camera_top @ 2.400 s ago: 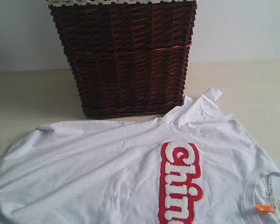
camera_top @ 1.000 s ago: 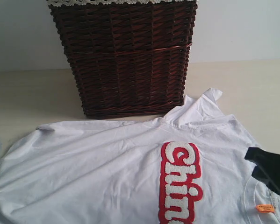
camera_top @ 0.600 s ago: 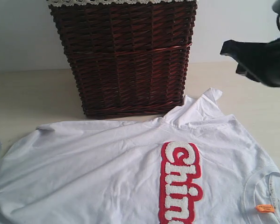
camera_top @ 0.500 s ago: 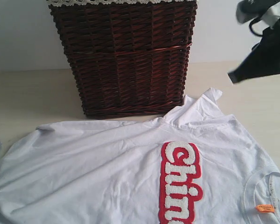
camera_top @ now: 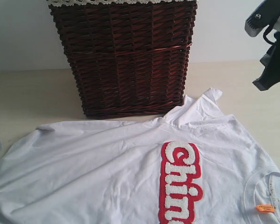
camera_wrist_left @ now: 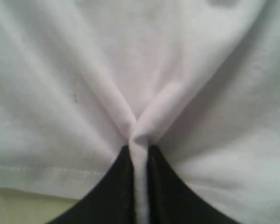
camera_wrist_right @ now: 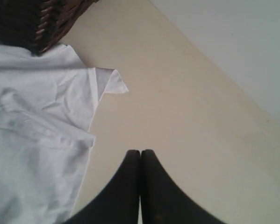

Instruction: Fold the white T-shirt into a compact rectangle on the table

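**Shirt spread flat, one gripper pinching its cloth**

The table (camera_top: 27, 93) is a wide pale beige surface that runs back to a light wall. The white T-shirt (camera_top: 93, 172) lies spread open across the near part of it, printed side up and loosely wrinkled, with one sleeve reaching towards the basket. The dark wicker basket (camera_top: 125, 60) stands upright behind the shirt, lace trim along its top edge, its base just beside the sleeve.

The red-edged fuzzy lettering (camera_top: 179, 182) runs down the shirt's chest. The right gripper (camera_top: 257, 85) hangs in the air at the right edge of the scene, above bare table and apart from the shirt, its jaws pressed together on nothing (camera_wrist_right: 140, 154). The left gripper (camera_wrist_left: 139, 154) is clenched on a raised ridge of the shirt's white cloth, close to a stitched hem. A small orange tag (camera_top: 264, 208) sits inside the collar.
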`<state>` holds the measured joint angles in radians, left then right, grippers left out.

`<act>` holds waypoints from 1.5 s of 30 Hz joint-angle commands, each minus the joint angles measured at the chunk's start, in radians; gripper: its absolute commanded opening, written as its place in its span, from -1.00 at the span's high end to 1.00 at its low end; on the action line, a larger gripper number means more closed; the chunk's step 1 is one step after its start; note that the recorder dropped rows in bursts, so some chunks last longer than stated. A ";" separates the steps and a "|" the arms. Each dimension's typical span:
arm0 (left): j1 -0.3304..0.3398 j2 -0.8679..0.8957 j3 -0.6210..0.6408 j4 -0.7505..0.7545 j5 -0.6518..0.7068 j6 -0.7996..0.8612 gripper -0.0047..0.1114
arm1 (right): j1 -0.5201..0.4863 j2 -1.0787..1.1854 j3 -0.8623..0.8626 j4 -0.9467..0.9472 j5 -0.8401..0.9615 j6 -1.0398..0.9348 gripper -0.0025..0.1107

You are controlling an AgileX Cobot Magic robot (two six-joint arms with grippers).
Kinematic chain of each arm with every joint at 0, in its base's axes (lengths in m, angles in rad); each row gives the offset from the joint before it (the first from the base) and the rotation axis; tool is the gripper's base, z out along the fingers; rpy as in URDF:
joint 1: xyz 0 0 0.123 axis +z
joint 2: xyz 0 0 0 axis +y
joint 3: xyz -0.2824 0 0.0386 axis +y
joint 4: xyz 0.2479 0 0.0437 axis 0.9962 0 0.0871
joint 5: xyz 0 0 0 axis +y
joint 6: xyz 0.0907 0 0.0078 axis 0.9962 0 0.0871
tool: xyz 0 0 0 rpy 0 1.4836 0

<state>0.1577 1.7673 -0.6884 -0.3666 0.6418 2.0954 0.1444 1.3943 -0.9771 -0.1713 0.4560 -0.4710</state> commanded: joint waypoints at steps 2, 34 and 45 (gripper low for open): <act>-0.007 0.044 0.037 0.014 -0.007 -0.006 0.92 | -0.032 0.003 -0.007 0.048 0.006 0.006 0.96; -0.007 0.044 0.037 0.014 -0.007 -0.006 0.92 | -0.032 0.286 -0.007 0.114 0.151 -0.650 0.96; -0.007 0.044 0.037 0.014 -0.007 -0.006 0.92 | -0.032 0.296 -0.007 0.112 0.232 -0.863 0.85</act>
<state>0.1577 1.7673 -0.6884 -0.3666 0.6418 2.0954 0.1165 1.6799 -0.9777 -0.0649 0.6321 -1.2671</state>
